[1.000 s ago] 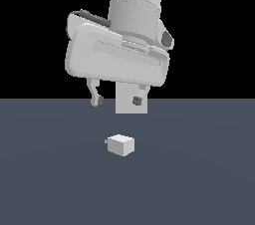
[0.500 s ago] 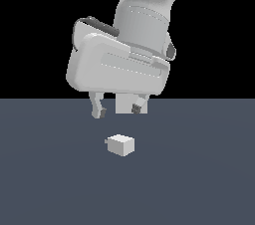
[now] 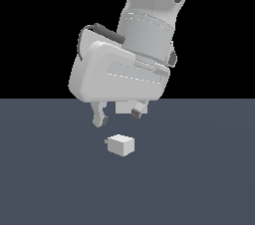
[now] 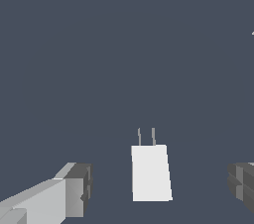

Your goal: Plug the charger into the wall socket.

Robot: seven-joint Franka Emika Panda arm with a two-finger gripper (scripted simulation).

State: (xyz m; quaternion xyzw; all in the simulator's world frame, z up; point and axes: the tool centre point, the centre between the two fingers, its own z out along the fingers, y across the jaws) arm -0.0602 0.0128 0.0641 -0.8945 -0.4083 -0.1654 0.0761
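one charger (image 3: 120,145), two prongs (image 4: 146,137), one tool (image 3: 118,117), two fingers (image 3: 99,115)

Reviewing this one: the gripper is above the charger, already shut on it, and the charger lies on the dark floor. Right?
Not shut. The wrist view shows the gripper open, its fingers apart on either side of the charger, not touching. The rest holds.

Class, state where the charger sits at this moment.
In the exterior view the charger lies on the dark floor near the centre, just below the open gripper, untouched.
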